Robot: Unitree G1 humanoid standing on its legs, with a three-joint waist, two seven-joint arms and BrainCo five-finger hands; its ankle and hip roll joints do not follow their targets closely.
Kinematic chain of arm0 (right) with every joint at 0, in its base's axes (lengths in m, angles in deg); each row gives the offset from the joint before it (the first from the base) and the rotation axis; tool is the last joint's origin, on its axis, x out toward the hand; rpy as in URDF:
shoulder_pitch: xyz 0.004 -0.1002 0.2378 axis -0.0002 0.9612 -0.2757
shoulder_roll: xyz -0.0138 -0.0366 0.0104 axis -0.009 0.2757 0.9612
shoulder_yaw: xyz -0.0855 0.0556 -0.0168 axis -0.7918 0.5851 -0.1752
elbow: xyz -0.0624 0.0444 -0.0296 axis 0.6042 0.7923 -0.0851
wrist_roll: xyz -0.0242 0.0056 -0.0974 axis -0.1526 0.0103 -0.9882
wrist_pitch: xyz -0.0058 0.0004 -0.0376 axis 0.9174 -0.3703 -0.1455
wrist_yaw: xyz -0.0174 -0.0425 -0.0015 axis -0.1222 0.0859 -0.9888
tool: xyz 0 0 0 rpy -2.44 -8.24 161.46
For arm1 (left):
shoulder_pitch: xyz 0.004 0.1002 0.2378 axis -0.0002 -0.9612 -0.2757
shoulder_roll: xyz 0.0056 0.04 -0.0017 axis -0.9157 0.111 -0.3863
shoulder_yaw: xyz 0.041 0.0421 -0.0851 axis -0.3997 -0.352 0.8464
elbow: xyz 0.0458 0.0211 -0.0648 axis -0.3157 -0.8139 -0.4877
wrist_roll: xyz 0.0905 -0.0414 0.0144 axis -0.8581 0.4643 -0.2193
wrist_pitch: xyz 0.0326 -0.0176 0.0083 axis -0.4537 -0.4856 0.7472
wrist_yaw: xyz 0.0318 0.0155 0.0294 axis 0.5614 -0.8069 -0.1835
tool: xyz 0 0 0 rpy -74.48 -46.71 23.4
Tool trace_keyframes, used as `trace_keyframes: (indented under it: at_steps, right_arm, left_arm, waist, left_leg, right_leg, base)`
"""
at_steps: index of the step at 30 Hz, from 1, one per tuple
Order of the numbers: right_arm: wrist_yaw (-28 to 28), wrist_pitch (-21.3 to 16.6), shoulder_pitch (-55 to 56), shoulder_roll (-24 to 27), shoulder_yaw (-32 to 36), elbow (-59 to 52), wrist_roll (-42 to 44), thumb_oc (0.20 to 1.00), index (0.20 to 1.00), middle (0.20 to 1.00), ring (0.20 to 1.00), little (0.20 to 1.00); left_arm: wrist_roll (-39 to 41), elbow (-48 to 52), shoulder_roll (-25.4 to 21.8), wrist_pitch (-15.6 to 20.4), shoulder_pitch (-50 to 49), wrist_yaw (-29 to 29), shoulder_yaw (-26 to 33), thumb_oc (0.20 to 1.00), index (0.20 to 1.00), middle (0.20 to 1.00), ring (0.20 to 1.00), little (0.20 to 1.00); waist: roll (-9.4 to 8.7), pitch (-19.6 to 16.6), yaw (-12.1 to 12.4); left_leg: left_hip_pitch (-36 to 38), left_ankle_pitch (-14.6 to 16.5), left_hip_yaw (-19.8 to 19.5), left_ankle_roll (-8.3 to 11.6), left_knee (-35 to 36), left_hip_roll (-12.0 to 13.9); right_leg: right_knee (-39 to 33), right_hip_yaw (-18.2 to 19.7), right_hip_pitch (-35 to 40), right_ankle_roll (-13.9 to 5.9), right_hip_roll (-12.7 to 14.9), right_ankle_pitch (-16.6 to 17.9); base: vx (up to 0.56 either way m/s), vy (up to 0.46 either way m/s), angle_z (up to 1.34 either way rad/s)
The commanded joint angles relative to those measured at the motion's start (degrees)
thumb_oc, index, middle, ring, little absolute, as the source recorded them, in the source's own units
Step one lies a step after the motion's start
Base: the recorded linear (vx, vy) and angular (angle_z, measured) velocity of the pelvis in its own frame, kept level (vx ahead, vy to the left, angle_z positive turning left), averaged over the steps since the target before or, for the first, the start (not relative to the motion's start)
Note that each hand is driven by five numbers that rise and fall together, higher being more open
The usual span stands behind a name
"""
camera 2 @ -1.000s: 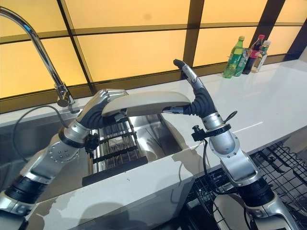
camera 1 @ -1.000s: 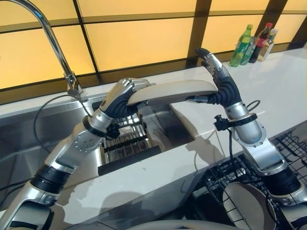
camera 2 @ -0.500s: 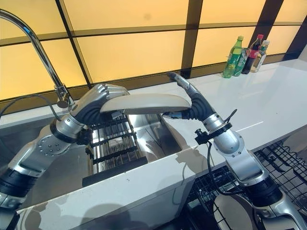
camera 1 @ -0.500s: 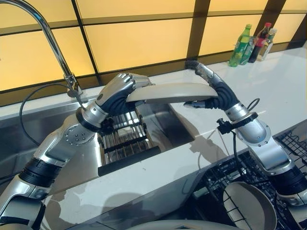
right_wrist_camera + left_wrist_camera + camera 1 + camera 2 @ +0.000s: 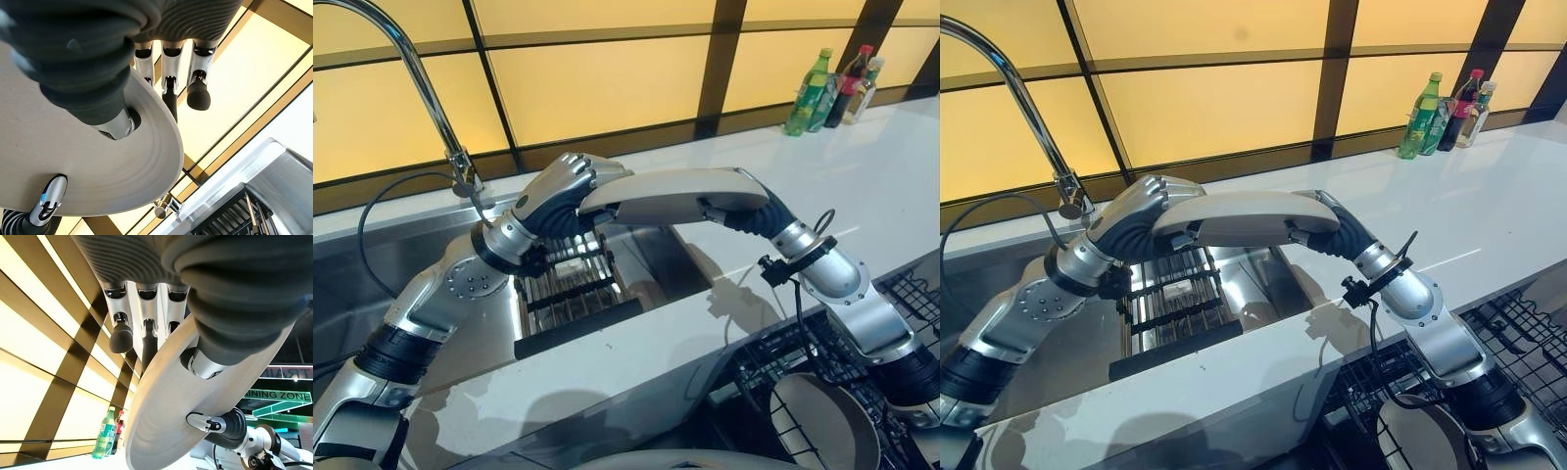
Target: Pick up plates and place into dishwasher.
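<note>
Our left hand (image 5: 570, 186) grips the left rim of the plate (image 5: 671, 194), fingers curled over the top edge and thumb (image 5: 203, 363) pressed against the underside. Our right hand (image 5: 1332, 220) is clamped on the opposite rim in the same way, fingers over the top and thumb (image 5: 115, 125) underneath. Between the two the plate hangs steeply tilted in the air, above the right part of the sink (image 5: 372, 264) and clear of everything below it.

Directly beneath the plate sits a dark slatted rack (image 5: 1170, 304) inside the sink, with open air between it and the plate. To the near side the white counter edge (image 5: 636, 343) runs across; the far side is closed by the amber panelled wall (image 5: 597, 88), near the plate's far rim. The tall faucet (image 5: 431, 98) rises at the far left, well apart from the plate. To the right the counter lies open up to the bottles (image 5: 1445, 103) in the far right corner.

Near right and lower down is the dishwasher rack (image 5: 1508, 343) of dark wire; another plate (image 5: 822, 421) stands in it, partly behind our right forearm and cut off by the picture's edge. The sink floor under the held plate is hidden, and we cannot make out what small pale object lies on the slatted rack.
</note>
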State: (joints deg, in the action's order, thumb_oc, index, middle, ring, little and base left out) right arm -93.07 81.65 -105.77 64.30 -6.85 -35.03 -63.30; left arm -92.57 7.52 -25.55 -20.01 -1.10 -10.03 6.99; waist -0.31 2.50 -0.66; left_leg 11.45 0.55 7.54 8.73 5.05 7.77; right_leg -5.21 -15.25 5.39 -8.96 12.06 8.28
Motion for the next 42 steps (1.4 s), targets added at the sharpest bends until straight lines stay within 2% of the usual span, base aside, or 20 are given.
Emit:
trace_keyframes:
  at_steps: [1,5,9,12,13,14,15,17,22,26,37,42]
  right_arm:
    - [2.1,-2.3,-1.5,-0.7,-0.8,-1.3,0.5,0.200,0.200,0.200,0.200,0.200]
    - [3.8,-2.6,-0.6,-1.7,0.0,-0.9,-0.1,0.200,0.200,0.200,0.200,0.200]
    - [5.8,-2.6,0.3,-2.7,1.2,-0.2,-1.0,0.200,0.200,0.200,0.200,0.200]
    - [8.1,-2.9,1.4,-4.1,2.0,0.9,-2.6,0.200,0.200,0.200,0.200,0.200]
    - [8.6,-2.7,1.8,-4.6,2.5,1.1,-3.1,0.200,0.200,0.200,0.200,0.200]
    - [9.1,-2.7,2.3,-5.1,3.2,1.5,-4.0,0.200,0.200,0.200,0.200,0.200]
    - [10.0,-2.4,2.9,-5.2,4.2,1.8,-5.0,0.200,0.200,0.200,0.200,0.200]
    - [11.1,-1.6,3.6,-5.2,5.7,2.3,-5.3,0.200,0.200,0.200,0.200,0.200]
    - [12.8,-1.7,6.5,-5.6,11.6,3.6,-4.0,0.200,0.200,0.200,0.200,0.200]
    - [13.2,-2.4,9.7,-6.0,15.7,3.0,-4.0,0.200,0.200,0.200,0.200,0.200]
    - [15.9,-2.8,14.1,-7.1,21.9,3.7,-5.2,0.200,0.200,0.200,0.200,0.200]
    - [19.9,-1.9,16.4,-7.4,24.6,4.8,-8.0,0.200,0.200,0.200,0.200,0.200]
  left_arm:
    - [2.6,3.6,0.0,3.3,1.7,-0.6,-2.0,0.200,0.200,0.200,0.200,0.200]
    - [3.0,3.5,1.8,2.0,0.3,0.0,-2.2,0.200,0.200,0.200,0.200,0.200]
    - [7.0,2.6,3.3,-1.9,-1.6,1.1,-1.1,0.200,0.200,0.200,0.200,0.200]
    - [15.5,1.0,6.5,-11.9,-4.9,2.9,1.2,0.200,0.200,0.200,0.200,0.200]
    - [16.4,0.0,7.9,-13.3,-6.2,3.1,2.5,0.200,0.200,0.200,0.200,0.200]
    - [17.1,-1.0,9.0,-14.1,-7.3,2.4,3.8,0.451,0.451,0.451,0.451,0.451]
    - [18.5,-1.7,9.9,-15.0,-8.3,1.1,5.0,0.595,0.595,0.595,0.595,0.595]
    - [19.9,-2.1,11.1,-17.3,-9.2,0.0,7.3,1.000,1.000,1.000,1.000,1.000]
    - [20.9,-3.5,13.1,-18.8,-9.2,-4.9,12.6,1.000,1.000,1.000,1.000,1.000]
    - [20.1,-4.2,13.3,-18.0,-10.1,-6.6,16.0,1.000,1.000,1.000,1.000,1.000]
    - [20.5,-5.8,13.1,-16.1,-12.2,-7.6,21.9,1.000,1.000,1.000,1.000,1.000]
    - [21.8,-7.1,13.1,-16.0,-13.2,-7.8,24.1,1.000,1.000,1.000,1.000,1.000]
  waist:
    - [-0.24,-1.6,-0.9]
    - [-0.27,-1.4,-1.2]
    - [-0.36,-1.1,-1.5]
    - [-0.42,-0.6,-1.8]
    - [-0.42,-0.5,-2.0]
    - [-0.39,-0.4,-2.2]
    - [-0.44,-0.3,-2.4]
    - [-0.42,-0.3,-2.7]
    - [-0.55,-0.1,-4.1]
    - [-0.43,-0.1,-5.4]
    - [-0.13,-0.1,-8.1]
    - [-0.02,0.2,-9.4]
  left_leg:
    - [-2.4,2.5,3.5,-4.60,-0.3,-3.2]
    - [-2.1,2.6,3.8,-4.55,-0.5,-2.9]
    - [-1.7,2.7,4.3,-4.46,-0.7,-2.3]
    - [-1.2,2.8,4.9,-4.42,-0.8,-1.9]
    - [-1.0,2.9,5.1,-4.46,-0.9,-1.8]
    - [-0.9,2.9,5.3,-4.44,-0.9,-1.7]
    - [-0.8,2.8,5.6,-4.36,-0.9,-1.5]
    - [-0.6,2.7,5.9,-4.30,-0.9,-1.3]
    - [-0.4,2.7,6.7,-4.24,-0.9,-0.9]
    - [-0.3,2.7,7.6,-4.25,-0.9,-0.7]
    - [0.3,2.8,9.6,-4.28,-0.8,-0.4]
    - [0.4,2.9,10.5,-4.39,-0.8,-0.4]
  right_leg:
    - [3.1,1.9,2.3,-1.23,-0.6,-8.4]
    - [3.0,2.1,2.4,-1.17,-0.8,-8.5]
    - [3.0,2.6,2.3,-1.18,-0.9,-8.4]
    - [2.8,3.3,2.3,-1.18,-1.0,-8.3]
    - [2.7,3.5,2.3,-1.19,-1.1,-8.3]
    - [2.7,3.9,2.3,-1.19,-1.2,-8.2]
    - [2.6,4.1,2.3,-1.21,-1.2,-8.1]
    - [2.4,4.4,2.2,-1.25,-1.2,-7.9]
    - [1.9,5.2,1.8,-1.38,-1.4,-7.4]
    - [1.6,6.2,1.3,-1.49,-1.5,-7.0]
    - [1.3,8.8,0.0,-1.57,-2.0,-6.2]
    - [1.5,10.0,-0.8,-1.71,-2.2,-5.9]
  base:
    - [0.00,0.000,0.00]
    - [0.00,0.000,0.00]
    - [-0.01,-0.021,-0.03]
    - [-0.02,-0.027,-0.10]
    - [-0.02,-0.032,-0.09]
    - [-0.01,-0.029,-0.15]
    - [-0.01,-0.024,-0.23]
    - [-0.01,-0.030,-0.20]
    - [-0.03,-0.045,-0.14]
    - [-0.03,-0.029,-0.18]
    - [-0.01,-0.033,-0.16]
    - [0.01,-0.068,-0.05]
